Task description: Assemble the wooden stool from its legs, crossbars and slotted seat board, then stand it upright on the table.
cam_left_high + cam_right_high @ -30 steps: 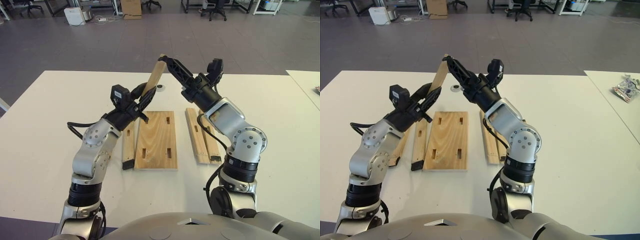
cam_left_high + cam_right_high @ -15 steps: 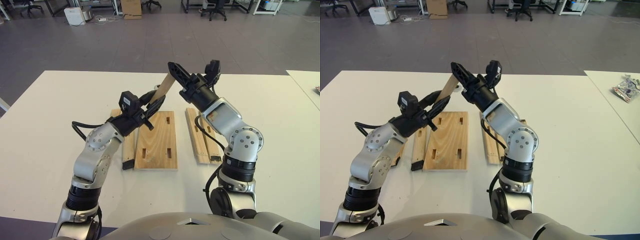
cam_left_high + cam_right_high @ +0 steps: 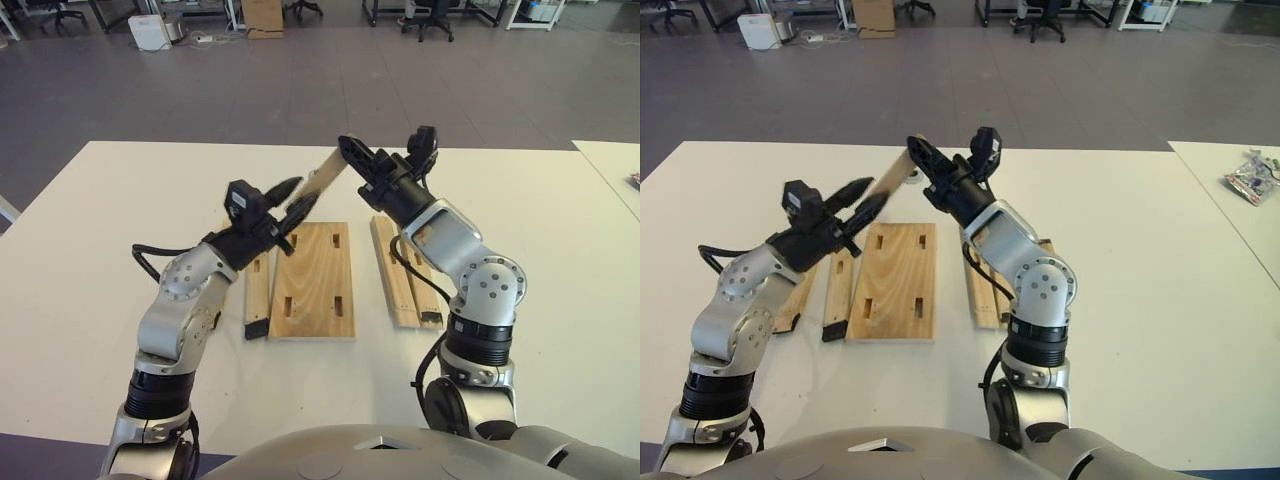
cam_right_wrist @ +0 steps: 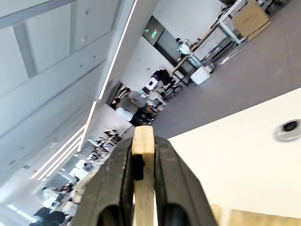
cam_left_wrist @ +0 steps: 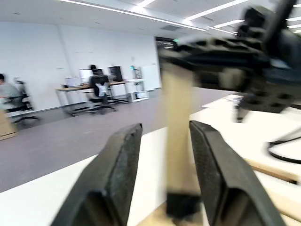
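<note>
Stool built yet?

No, hardly begun. The seat board (image 3: 312,280) lies flat in the middle of the table (image 3: 100,220), all its slots bare. Nothing is joined.

Where are the other pieces?

One slat (image 3: 257,295) lies just beside the board at its 9 o'clock. Two slats (image 3: 395,270) lie near its 3 o'clock. One leg (image 3: 325,178) is in the air, tilted, above the board's 12 o'clock edge.

Who has that leg?

My right gripper (image 4: 143,141) is clamped on its upper end. My left gripper (image 3: 305,191) is partly open, its fingers (image 5: 117,174) either side of the lower end, not pinching as far as I can tell.

What's left?

Nearly everything, I judge: seat each leg, fit the crossbars, stand it upright.
</note>
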Robot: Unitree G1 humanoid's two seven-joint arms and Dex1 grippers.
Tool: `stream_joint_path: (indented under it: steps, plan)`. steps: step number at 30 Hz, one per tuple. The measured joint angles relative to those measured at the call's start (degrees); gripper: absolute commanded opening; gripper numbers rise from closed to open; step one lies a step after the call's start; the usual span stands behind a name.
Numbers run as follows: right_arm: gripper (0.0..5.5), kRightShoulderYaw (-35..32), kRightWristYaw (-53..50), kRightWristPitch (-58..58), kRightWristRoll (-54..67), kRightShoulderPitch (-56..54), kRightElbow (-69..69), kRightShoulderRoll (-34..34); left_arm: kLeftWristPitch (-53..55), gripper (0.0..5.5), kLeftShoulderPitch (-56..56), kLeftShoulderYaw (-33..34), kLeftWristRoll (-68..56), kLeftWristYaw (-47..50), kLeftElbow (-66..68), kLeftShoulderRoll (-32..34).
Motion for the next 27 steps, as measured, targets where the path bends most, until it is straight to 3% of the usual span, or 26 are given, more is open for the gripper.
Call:
stream_joint_path:
  steps: [4, 6, 8, 14, 27]
  plan:
    - [0.41, 1.09, 1.87, -6.91, -16.07, 2.12, -0.57, -9.34, -4.98, 2.22, 8.46, 4.60, 0.73, 1.51, 6.75, -1.26]
    - [0.41, 4.61, 4.42, -10.69, -26.40, 6.13, -2.20, -15.41, -6.73, 2.22, 12.43, 5.70, 1.17, 2.39, 7.58, -2.64]
    - [0.41, 8.16, 5.63, -12.77, -31.97, 11.14, -5.34, -17.10, -8.12, 2.22, 13.65, 6.54, 1.59, 4.83, 7.07, -4.60]
    - [0.41, 14.93, 5.79, -13.14, -39.62, 18.76, -8.84, -14.98, -9.73, 2.22, 15.40, 7.56, 2.54, 8.52, 6.66, -7.05]
    - [0.41, 13.26, 6.70, -17.01, -46.50, 21.28, -4.04, -8.67, -9.90, 2.22, 14.16, 8.82, 2.08, 7.14, 8.00, -6.99]
